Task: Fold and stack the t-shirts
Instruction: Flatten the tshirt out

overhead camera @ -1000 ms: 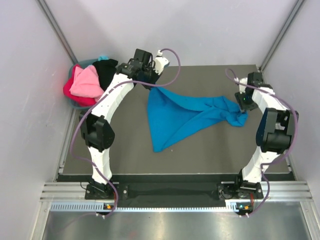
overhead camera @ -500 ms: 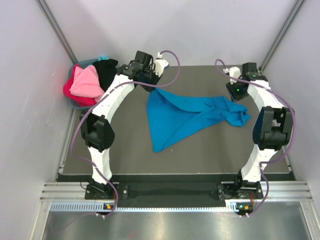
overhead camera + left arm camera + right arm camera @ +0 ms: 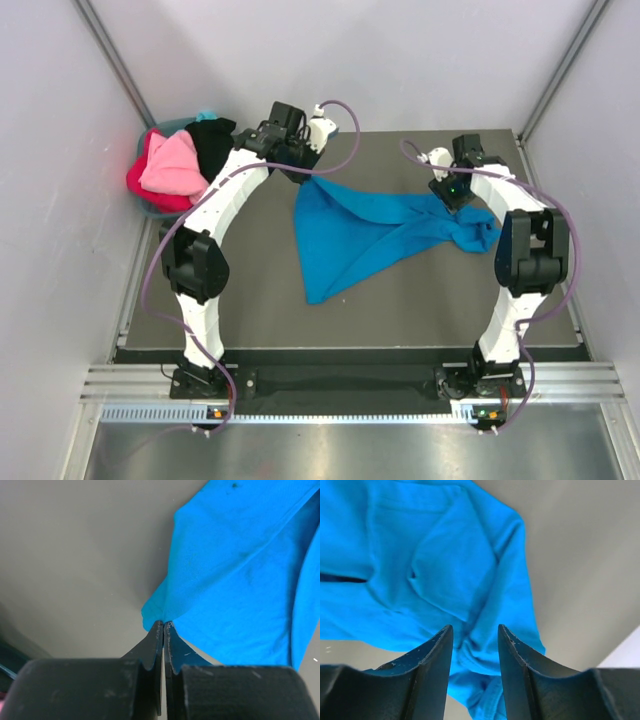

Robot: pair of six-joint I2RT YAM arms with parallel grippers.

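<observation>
A bright blue t-shirt (image 3: 350, 235) lies spread and twisted across the dark table, bunched at its right end (image 3: 475, 232). My left gripper (image 3: 300, 171) is shut on the shirt's far left corner; in the left wrist view its tips (image 3: 163, 625) pinch the blue cloth (image 3: 240, 580). My right gripper (image 3: 452, 193) hovers open over the bunched right end. In the right wrist view crumpled folds (image 3: 445, 570) show between the parted fingers (image 3: 475, 630), with no cloth gripped. Pink (image 3: 172, 165), red (image 3: 140, 182) and black (image 3: 212, 140) t-shirts are heaped at the far left.
A teal basket (image 3: 152, 211) holds the heaped shirts beside the table's far left corner. White walls close in the left, back and right. Bare grey table (image 3: 400, 290) lies in front of the blue shirt, towards the arm bases.
My right arm has swung from the table's right edge leftward, over the shirt's bunched end. The left gripper and the shirt have stayed where they were.
</observation>
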